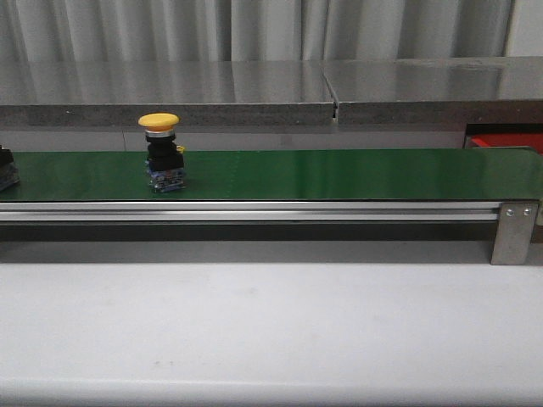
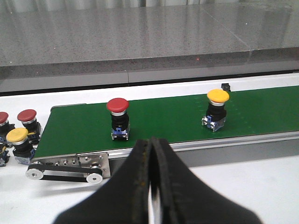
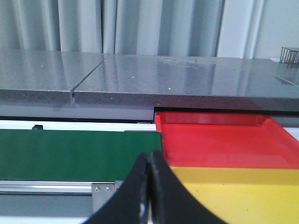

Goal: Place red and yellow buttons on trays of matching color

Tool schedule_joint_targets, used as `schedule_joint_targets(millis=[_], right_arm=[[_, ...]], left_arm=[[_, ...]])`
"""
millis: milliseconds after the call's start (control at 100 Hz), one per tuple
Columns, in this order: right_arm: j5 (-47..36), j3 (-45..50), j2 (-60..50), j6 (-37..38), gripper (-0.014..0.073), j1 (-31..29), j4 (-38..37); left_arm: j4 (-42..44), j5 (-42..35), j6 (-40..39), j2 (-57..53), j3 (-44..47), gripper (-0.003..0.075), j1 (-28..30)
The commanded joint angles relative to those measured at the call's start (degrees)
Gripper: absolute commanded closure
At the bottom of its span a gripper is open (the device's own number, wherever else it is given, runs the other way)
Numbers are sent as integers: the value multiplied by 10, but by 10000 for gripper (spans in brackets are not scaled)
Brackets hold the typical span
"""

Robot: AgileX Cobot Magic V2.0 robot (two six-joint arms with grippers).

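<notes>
A yellow button point(image 1: 160, 153) stands upright on the green belt point(image 1: 339, 174) at the left; the left wrist view shows it too point(image 2: 217, 109). A red button point(image 2: 118, 118) stands on the same belt further toward its end, only its base edge showing in the front view point(image 1: 7, 168). My left gripper point(image 2: 150, 142) is shut and empty, hanging in front of the belt's rail. My right gripper point(image 3: 149, 156) is also shut and empty, near the belt's other end. There lie the red tray point(image 3: 219, 140) and the yellow tray point(image 3: 243, 191), side by side.
Two more red buttons point(image 2: 27, 120) and a yellow one point(image 2: 19, 143) stand on the white table off the belt's end. A metal bracket point(image 1: 512, 233) closes the rail at the right. A grey counter point(image 1: 271, 85) runs behind the belt.
</notes>
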Motion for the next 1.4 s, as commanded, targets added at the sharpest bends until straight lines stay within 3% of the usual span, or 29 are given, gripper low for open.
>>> schedule_joint_targets(millis=[0,390,800,920,1090,1160,1390], right_arm=[[-32,-44,42,-3,711,-3,-7],[61,-180,218,-3,711,-1,-7],[144,-325,393,-3,695,103,-9],[179,-376,454,-3,566,140,-9],[214,-449,540,-3,207,189,-9],[230,-479,573,-3,107,207,-9],[234,-570,660,-3,82,259,-9]], left_arm=[[-11,-41,-2,7,-14,741,-4],[-11,-41,-2,7,-14,741,-4],[-11,-41,-2,7,-14,741,-4],[-11,-41,-2,7,-14,741,-4],[-11,-41,-2,7,-14,741,-4],[-11,-41,-2,7,-14,741,-4],[-11,-41,-2,7,-14,741,-4]])
